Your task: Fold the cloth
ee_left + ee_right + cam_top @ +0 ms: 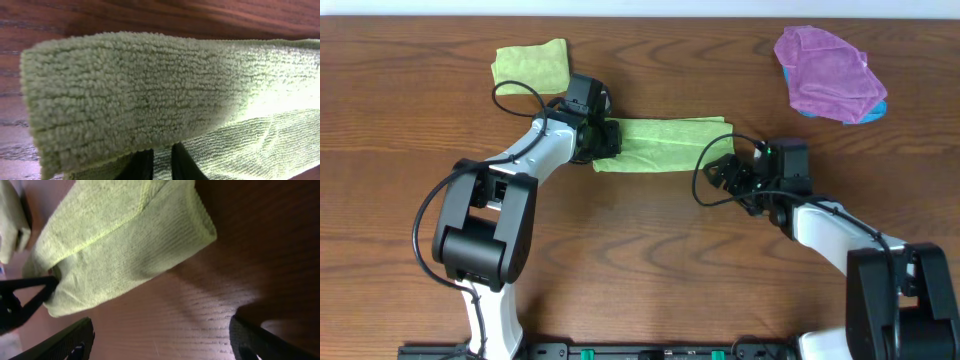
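The green cloth (670, 143) lies mid-table, folded into a long strip. My left gripper (603, 138) is at its left end. In the left wrist view the fingers (162, 156) are nearly together with a cloth layer (150, 90) between them and another draped above. My right gripper (723, 172) is open and empty, just off the cloth's right end over bare wood. In the right wrist view its fingers (162, 340) are spread wide below the cloth's corner (125, 245).
A folded yellow-green cloth (532, 66) lies at the back left, close behind the left arm. A purple cloth (828, 72) lies crumpled at the back right over a blue one (876, 108). The table is dark wood.
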You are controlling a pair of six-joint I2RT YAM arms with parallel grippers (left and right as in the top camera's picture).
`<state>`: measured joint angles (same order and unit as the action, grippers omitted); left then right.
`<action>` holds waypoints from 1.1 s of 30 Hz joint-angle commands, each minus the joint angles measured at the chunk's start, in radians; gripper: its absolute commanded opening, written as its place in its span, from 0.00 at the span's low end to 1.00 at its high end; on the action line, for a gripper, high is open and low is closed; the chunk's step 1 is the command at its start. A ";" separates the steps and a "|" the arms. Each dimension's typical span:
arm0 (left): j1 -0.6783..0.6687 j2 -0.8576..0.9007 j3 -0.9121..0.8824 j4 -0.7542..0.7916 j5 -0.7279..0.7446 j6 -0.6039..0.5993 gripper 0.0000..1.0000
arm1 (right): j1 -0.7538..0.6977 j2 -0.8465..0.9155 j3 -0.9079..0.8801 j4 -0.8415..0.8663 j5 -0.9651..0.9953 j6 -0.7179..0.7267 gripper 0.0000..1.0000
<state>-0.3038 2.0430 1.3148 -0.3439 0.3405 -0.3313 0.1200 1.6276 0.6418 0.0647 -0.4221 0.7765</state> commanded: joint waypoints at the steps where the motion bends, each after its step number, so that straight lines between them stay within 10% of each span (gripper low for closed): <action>1: 0.000 0.011 0.004 0.002 0.014 0.017 0.09 | 0.013 -0.002 -0.023 0.009 0.057 0.043 0.87; 33: 0.000 -0.105 0.057 -0.020 0.122 -0.006 0.06 | 0.062 0.011 -0.023 0.036 0.134 0.094 0.88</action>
<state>-0.3038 1.9896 1.3499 -0.3805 0.4454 -0.3428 0.1726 1.6276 0.6346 0.1143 -0.3107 0.8562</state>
